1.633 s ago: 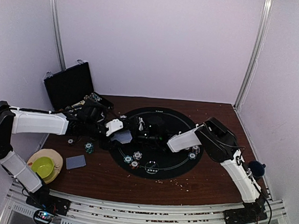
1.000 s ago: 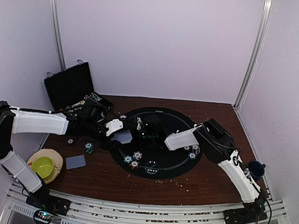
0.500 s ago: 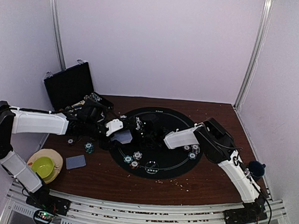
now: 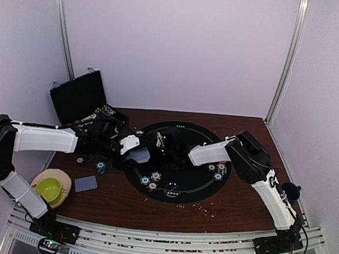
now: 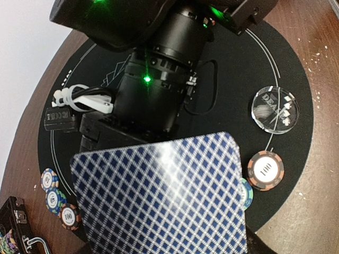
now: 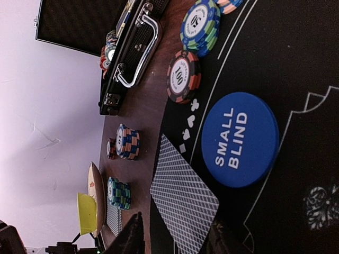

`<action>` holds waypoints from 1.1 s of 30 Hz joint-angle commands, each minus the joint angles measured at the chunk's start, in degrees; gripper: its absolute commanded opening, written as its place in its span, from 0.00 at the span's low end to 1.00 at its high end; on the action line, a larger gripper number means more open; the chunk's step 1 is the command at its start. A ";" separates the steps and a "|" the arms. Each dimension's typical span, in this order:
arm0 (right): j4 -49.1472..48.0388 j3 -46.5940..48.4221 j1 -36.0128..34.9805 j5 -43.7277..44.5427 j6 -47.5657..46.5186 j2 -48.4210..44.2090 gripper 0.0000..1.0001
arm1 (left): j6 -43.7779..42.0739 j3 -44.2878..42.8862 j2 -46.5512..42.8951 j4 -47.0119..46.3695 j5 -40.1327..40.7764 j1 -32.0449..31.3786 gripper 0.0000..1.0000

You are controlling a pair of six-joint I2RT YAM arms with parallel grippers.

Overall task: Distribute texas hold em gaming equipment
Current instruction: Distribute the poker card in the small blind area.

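My left gripper (image 4: 130, 157) is shut on a blue-checked playing card (image 4: 139, 154), held over the left edge of the round black mat (image 4: 183, 186). That card (image 5: 159, 196) fills the lower left wrist view and hides the fingers. My right gripper (image 4: 163, 145) hangs just right of it, open. In the right wrist view a card (image 6: 184, 200) shows between its dark fingers (image 6: 132, 238); I cannot tell whether they touch it. A blue SMALL BLIND disc (image 6: 240, 139) lies flat on the mat beside the card. Striped chips (image 4: 152, 180) sit on the mat's near side.
The open black case (image 4: 81, 100) stands at the back left with chips in it. A chip stack (image 4: 100, 167) and a spare card (image 4: 86, 183) lie on the wood. A yellow-green bowl (image 4: 49, 188) sits front left and a dark mug (image 4: 291, 191) at the right edge.
My right arm reached left toward the held card, then its jaws spread apart and the forearm rose slightly. The left arm and its card stayed put.
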State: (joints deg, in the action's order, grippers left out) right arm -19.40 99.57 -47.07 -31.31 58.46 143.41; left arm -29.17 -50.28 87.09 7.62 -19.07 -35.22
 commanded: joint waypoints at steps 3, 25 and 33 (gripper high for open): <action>2.04 -1.56 0.58 1.74 -2.10 -3.71 0.41 | 0.66 -0.47 0.34 -2.61 -1.22 0.41 0.50; 6.56 8.80 -1.24 -2.30 -2.57 4.17 0.37 | 0.59 -0.69 0.89 -2.49 -1.23 0.41 0.50; 14.27 9.94 -1.90 1.20 -6.78 2.81 0.41 | 0.59 -0.60 0.80 -2.51 -1.23 0.39 0.50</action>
State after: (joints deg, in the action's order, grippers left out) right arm -11.22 108.84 -48.36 -32.93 55.22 147.22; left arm -29.15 -50.28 87.46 7.62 -19.27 -35.22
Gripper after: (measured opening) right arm 0.403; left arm 0.620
